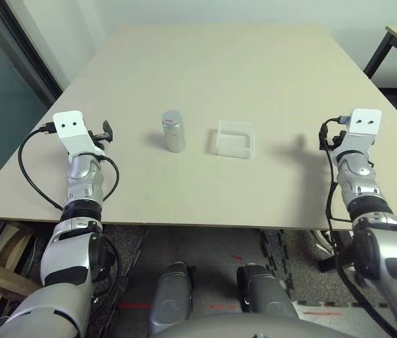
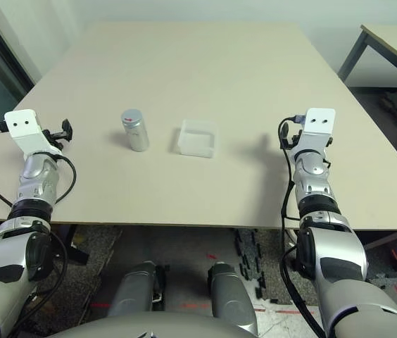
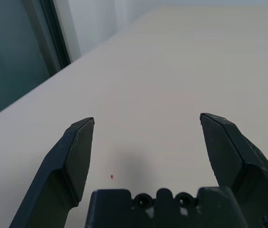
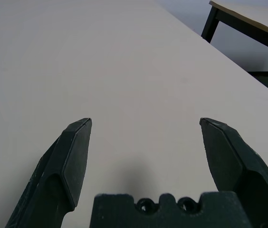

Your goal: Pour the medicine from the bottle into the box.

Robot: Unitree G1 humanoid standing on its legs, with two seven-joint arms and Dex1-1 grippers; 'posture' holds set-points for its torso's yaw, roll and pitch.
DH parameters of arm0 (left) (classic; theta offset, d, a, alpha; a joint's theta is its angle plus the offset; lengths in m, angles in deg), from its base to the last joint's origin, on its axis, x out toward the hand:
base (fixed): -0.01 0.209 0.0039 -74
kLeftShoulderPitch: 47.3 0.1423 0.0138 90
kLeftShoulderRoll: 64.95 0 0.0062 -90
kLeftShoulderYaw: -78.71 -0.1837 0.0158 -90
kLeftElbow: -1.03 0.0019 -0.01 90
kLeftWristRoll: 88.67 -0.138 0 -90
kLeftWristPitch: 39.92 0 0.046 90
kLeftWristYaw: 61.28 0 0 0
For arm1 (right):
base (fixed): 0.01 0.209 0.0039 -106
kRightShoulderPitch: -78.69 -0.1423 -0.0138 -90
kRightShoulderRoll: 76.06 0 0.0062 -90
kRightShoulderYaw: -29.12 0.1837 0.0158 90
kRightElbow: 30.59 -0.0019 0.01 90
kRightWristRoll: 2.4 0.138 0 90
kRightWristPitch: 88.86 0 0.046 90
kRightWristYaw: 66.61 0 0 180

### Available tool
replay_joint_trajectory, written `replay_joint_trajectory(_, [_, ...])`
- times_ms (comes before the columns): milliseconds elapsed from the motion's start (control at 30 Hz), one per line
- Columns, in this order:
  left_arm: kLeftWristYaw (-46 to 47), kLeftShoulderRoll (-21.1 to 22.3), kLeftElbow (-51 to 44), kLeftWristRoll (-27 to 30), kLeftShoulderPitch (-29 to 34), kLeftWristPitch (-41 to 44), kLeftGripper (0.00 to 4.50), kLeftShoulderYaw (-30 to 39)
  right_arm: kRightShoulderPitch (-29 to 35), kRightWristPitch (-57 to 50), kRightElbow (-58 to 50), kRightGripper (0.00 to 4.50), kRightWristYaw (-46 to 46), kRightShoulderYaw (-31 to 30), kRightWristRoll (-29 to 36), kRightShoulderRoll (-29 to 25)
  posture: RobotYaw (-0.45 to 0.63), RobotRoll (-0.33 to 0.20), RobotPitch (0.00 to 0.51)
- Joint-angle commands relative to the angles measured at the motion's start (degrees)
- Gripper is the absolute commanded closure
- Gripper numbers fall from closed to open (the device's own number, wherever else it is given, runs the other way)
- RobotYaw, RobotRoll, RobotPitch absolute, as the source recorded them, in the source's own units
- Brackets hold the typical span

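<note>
While both arms are hovering at the frame's sides, the left gripper (image 3: pixel 146 124) and right gripper (image 4: pixel 145 124) are gaping wide, grasping nothing. Centre frame, the capped bottle (image 1: pixel 173 131) is standing upright on the table (image 1: pixel 255 63), the box (image 1: pixel 236 139) sitting just right of it.

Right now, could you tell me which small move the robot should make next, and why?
Probably the left gripper, open and empty, should move toward the bottle: it stands capped and upright beside the box, nearer that arm than the right gripper.
</note>
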Motion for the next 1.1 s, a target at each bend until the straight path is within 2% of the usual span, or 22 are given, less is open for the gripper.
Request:
replay_joint_trajectory(33, [-0.10,0.77,1.17,-0.30,-0.98,-0.49,0.03,-0.19,-0.31,0.59,0.67,0.00,-0.38,-0.05,-0.25,-0.17,0.01,0.000,0.039])
replay_joint_trajectory(200, [-1.38,1.54,1.09,-0.59,-1.06,-0.80,0.03,-0.65,-0.71,0.73,0.70,0.00,-1.33,-0.10,-0.28,-0.78,0.00,0.000,0.040])
replay_joint_trajectory(300, [-5.44,2.43,0.73,0.04,-0.91,-1.23,0.03,-0.89,-0.61,0.82,-0.03,0.00,-5.35,-0.37,0.20,-1.46,0.00,0.000,0.041])
replay_joint_trajectory(533, [-24.75,5.29,0.45,3.92,-2.11,0.03,0.03,-1.29,-0.19,-2.48,-3.85,0.00,-25.41,-1.96,2.40,-4.65,-0.03,0.000,0.049])
replay_joint_trajectory(633, [-30.57,6.42,1.19,3.85,-2.63,0.77,0.03,-2.05,-0.14,-4.34,-5.90,0.00,-30.90,-2.19,3.39,-5.78,-0.04,0.000,0.054])
replay_joint_trajectory(833, [-51.12,9.47,-0.04,4.66,-3.39,5.87,0.03,-6.34,-0.51,-11.74,-14.58,0.00,-47.18,-4.77,6.16,-9.33,-0.03,0.000,0.071])
replay_joint_trajectory(933, [-60.75,10.82,-1.71,5.15,-3.28,8.92,0.03,-8.56,-0.88,-14.74,-17.55,0.00,-52.06,-6.37,6.34,-10.37,-0.03,0.000,0.076])
replay_joint_trajectory(1100, [-69.35,12.08,-0.85,3.92,-5.88,9.92,0.03,-11.50,-1.97,-19.70,-21.47,0.00,-57.70,-8.23,6.92,-10.72,-0.04,0.000,0.081])
